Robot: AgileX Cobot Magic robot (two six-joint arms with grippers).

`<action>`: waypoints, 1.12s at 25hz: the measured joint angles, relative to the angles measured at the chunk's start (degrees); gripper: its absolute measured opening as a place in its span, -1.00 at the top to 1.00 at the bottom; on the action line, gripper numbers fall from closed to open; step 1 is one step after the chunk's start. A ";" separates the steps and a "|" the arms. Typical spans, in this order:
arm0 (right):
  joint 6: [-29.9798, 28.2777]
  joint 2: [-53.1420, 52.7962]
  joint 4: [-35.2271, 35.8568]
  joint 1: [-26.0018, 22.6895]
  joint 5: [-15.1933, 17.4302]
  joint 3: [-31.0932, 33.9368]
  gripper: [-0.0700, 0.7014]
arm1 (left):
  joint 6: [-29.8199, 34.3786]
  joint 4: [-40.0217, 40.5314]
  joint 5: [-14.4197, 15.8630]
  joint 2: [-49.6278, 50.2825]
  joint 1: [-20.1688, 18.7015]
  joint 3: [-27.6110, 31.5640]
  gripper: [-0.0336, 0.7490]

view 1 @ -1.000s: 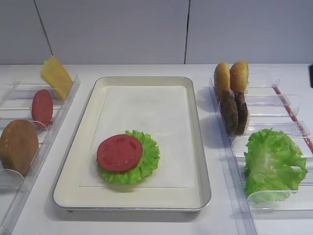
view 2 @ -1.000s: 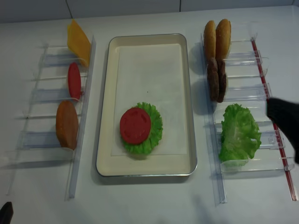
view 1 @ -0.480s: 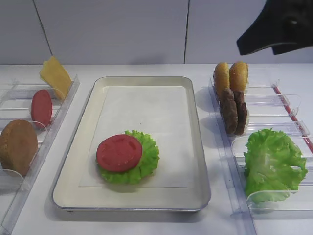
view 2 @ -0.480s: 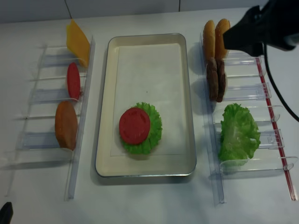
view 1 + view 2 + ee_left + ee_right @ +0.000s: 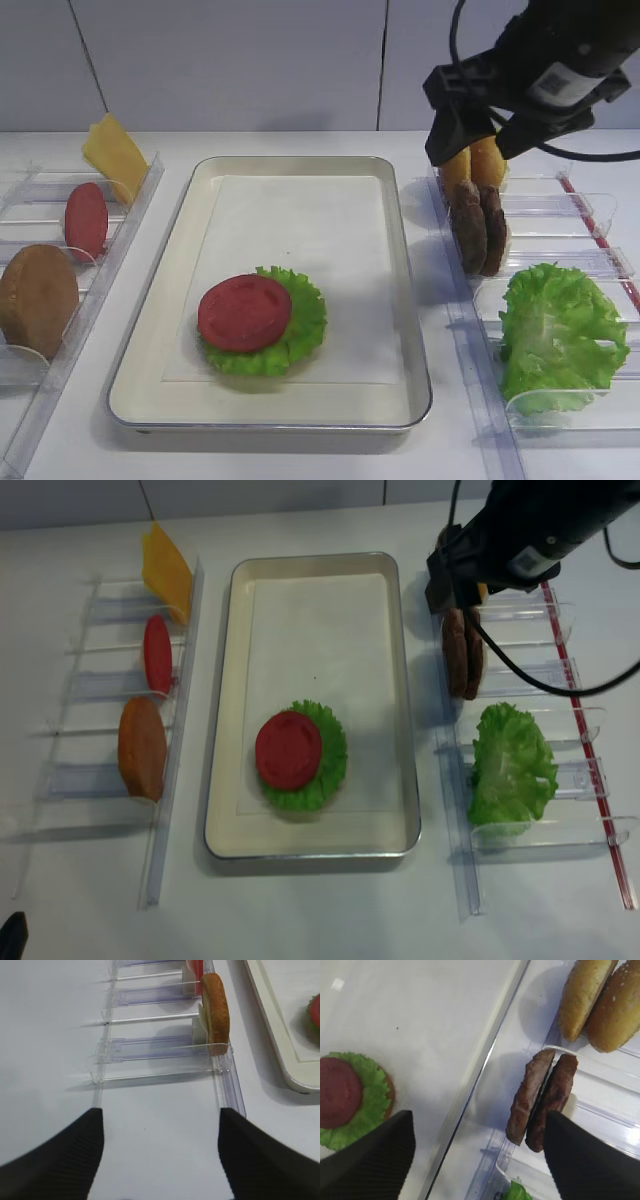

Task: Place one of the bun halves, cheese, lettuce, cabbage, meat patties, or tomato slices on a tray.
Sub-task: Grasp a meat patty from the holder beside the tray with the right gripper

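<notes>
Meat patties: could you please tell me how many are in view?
2: the meat patties stand on edge side by side in the right rack, below the buns. None visible elsewhere.

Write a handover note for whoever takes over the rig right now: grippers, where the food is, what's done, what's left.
Right gripper: open, empty, above the two patties in the right rack.
Left gripper: open, empty, over the table near the left rack.
Tray: lettuce with a tomato slice on top.
Left rack: cheese, tomato, one bun.
Right rack: two buns, patties, a big lettuce leaf.
Left: grasp the next item, probably a patty, and place it on the tray.
</notes>
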 joint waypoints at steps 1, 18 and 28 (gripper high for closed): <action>1.06 0.92 -0.67 0.36 -0.58 -0.14 -0.58 | 0.00 0.00 0.00 0.00 0.00 0.00 -0.26; 10.32 6.35 -5.62 1.29 -5.51 -0.23 -0.48 | 0.00 0.00 0.00 0.00 0.00 0.00 -0.26; 10.75 8.23 -5.14 1.29 -4.93 -0.27 -0.46 | 0.00 0.00 0.00 0.00 0.00 0.00 -0.26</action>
